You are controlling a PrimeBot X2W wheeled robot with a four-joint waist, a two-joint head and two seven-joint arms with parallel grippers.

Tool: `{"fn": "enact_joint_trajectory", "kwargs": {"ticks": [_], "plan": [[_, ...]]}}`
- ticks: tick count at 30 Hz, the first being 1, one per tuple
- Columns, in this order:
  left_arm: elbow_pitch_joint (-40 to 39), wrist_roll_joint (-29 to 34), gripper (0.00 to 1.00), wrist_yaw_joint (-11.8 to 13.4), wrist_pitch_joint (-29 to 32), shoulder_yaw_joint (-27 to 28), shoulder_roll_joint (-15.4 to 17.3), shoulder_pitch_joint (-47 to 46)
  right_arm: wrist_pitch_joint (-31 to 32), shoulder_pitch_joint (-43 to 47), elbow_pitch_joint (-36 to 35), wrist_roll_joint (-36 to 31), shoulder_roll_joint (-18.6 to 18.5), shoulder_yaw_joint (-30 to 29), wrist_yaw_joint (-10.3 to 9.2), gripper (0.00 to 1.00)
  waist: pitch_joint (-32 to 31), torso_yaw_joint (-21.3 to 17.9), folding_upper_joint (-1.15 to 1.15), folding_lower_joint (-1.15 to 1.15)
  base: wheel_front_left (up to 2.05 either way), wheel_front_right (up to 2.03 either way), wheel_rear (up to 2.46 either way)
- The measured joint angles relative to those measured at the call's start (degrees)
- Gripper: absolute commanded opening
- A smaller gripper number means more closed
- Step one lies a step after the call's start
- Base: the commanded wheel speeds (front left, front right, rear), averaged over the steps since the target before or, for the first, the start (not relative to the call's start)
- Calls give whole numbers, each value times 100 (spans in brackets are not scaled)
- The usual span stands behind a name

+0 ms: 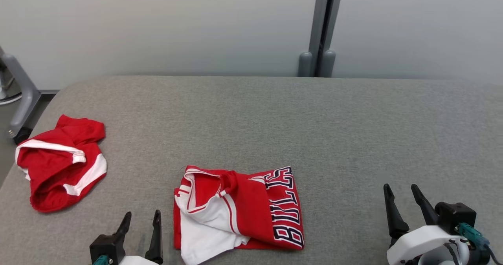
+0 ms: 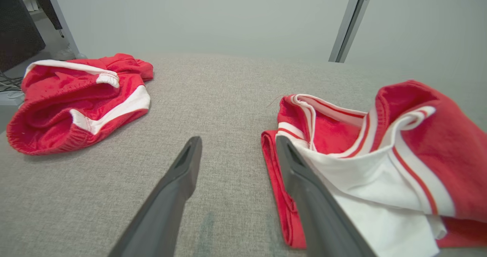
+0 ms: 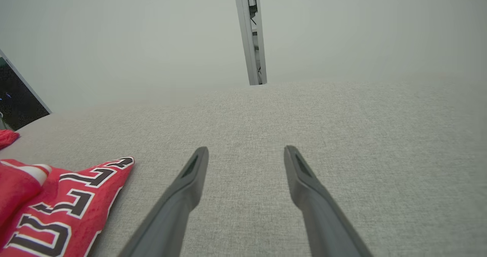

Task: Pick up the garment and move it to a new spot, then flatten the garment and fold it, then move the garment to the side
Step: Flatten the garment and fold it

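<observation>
The folded red-and-white garment (image 1: 239, 210) with dark lettering is lying near the front edge of the grey fabric worktop (image 1: 275, 119), between the two tools. The left tool (image 1: 142, 214) is hovering just beside the garment's left edge, fingers standing apart and empty, while the right tool (image 1: 401, 187) is hovering well off to its right, likewise spread and empty. Crumpled red shorts (image 1: 59, 167) are resting at the worktop's far left.
</observation>
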Motion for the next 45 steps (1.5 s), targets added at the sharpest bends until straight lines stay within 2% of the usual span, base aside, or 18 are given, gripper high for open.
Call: {"fn": "enact_joint_trajectory", "kwargs": {"ticks": [11,18,20,24,27,28,29,32,35,44,45], "plan": [[-267,113,100,-18,0,479,1,232,0,226,-245,-41,-1,11,0,100,-32,-572,0,0,0,0,0],[-297,113,100,-21,0,492,0,240,0,231,-260,-136,-4,51,0,100,-10,-552,0,0,0,0,0],[-291,111,100,-25,0,492,1,242,0,218,-271,-135,-18,322,-1,100,2,-502,0,0,0,0,0],[-248,115,100,-45,0,421,0,243,0,-62,-289,40,-3,1226,0,100,40,-376,0,0,0,0,0],[-222,114,100,-88,1,307,0,234,0,-374,-300,288,-7,2041,0,100,79,-220,0,0,0,0,0],[-189,112,100,-96,0,216,0,215,0,-574,-267,467,5,2577,0,100,108,-92,0,0,0,0,0],[-174,109,100,-96,0,176,1,205,1,-702,-231,532,4,2867,0,100,122,-21,0,0,0,0,0],[-154,69,100,-101,0,59,0,144,1,-1065,-48,754,10,3394,1,100,166,205,0,0,0,0,0],[-146,54,100,-101,0,1,1,124,0,-1293,67,849,10,3600,1,100,201,356,0,0,0,0,0],[-131,-119,100,-76,0,-101,2,101,204,-2159,1057,1191,3,4286,1,100,390,888,0,0,0,0,0],[-131,-149,100,-68,0,-115,4,94,215,-2225,1136,1218,4,4335,1,95,415,926,0,0,0,0,0]]}}
